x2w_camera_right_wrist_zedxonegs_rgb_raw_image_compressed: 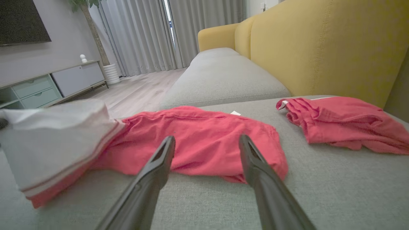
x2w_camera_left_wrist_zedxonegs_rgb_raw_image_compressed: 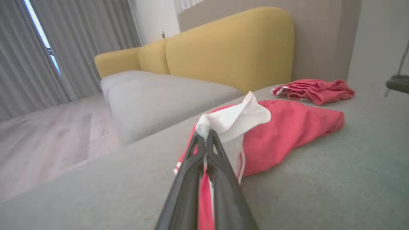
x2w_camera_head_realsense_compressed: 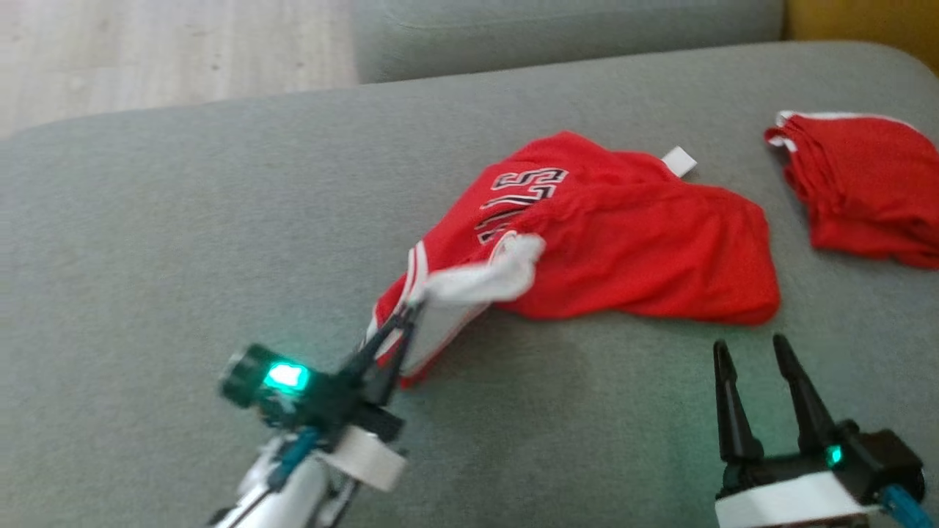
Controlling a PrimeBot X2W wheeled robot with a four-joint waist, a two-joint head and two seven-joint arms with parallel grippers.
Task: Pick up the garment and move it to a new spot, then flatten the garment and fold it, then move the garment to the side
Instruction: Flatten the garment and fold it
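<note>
Jaws, left gripper point(x2w_camera_head_realsense_compressed: 408, 315): pinched on white edge of red garment point(x2w_camera_head_realsense_compressed: 631, 249) | jaws, right gripper point(x2w_camera_head_realsense_compressed: 750, 345): spread, just short of garment | garment: crumpled mid sofa seat point(x2w_camera_head_realsense_compressed: 147, 220), pinched end lifted | second red cloth point(x2w_camera_head_realsense_compressed: 858, 183): apart

Red garment point(x2w_camera_head_realsense_compressed: 623, 257), white-trimmed, lies crumpled on the grey sofa cushion point(x2w_camera_head_realsense_compressed: 147, 220). Its near-left white edge is raised off the surface. Black-and-white lettering on top, possibly numerals.
</note>
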